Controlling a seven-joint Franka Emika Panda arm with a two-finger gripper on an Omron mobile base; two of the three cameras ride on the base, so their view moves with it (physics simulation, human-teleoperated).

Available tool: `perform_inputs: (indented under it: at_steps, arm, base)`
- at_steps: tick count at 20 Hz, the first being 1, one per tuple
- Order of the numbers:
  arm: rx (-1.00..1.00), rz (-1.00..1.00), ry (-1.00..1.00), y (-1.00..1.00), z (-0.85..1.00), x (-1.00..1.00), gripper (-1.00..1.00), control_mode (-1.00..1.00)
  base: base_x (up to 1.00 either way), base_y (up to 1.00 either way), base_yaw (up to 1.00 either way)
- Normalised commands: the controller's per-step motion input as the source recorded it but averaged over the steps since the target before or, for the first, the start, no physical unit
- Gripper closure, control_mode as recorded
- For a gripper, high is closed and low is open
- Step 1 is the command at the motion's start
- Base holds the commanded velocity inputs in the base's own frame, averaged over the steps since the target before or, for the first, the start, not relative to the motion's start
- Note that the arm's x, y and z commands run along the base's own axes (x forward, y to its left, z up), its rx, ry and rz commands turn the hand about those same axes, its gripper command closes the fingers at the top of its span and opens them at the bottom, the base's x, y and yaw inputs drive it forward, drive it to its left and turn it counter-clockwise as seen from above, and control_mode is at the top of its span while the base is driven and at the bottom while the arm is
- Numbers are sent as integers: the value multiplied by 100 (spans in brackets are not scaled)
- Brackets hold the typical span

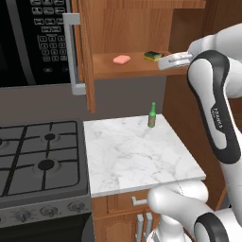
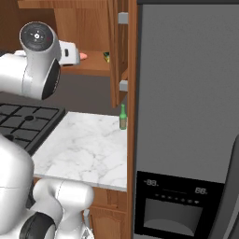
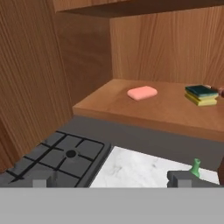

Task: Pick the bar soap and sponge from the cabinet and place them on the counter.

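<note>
The soap [image 1: 122,59] lies flat on the shelf of the cabinet [image 1: 127,28], toward the left half of the board, and the sponge [image 1: 152,55] sits on the same shelf well to its right, green layer up; the two are apart, with bare wood between them. In the hand view the soap [image 3: 142,92] is near the middle of the shelf and the sponge [image 3: 201,95] nearer the right edge, with a small brown item just beside its right end, too cut off to tell what it is. The cabinet door stands open at the left, its grey bar handle [image 1: 72,52] facing out. The gripper [image 3: 112,180] hangs in front of the shelf edge, about level with the board, its jaws spread wide and holding nothing; the white hand [image 1: 174,61] reaches to the shelf's right end. Below, the counter [image 1: 137,156] carries a small green bottle [image 1: 152,116] upright near its back edge. A black gas stove [image 1: 40,156] adjoins the counter on the left, and a microwave [image 1: 33,40] hangs above it
</note>
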Motion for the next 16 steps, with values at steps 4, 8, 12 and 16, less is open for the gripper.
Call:
perform_inputs:
  at_steps: [4,8,12,16]
  arm:
    - [-2,0,0,5,-8,24,-100,-100]
    - [-1,-1,0,7,-10,22,-100,-100]
    - [-2,-2,0,4,-3,17,-100,-100]
    - [-5,-2,0,8,0,19,-100,-100]
  base:
    - [0,0,0]
    - [0,0,0]
    - [0,0,0]
    - [0,0,0]
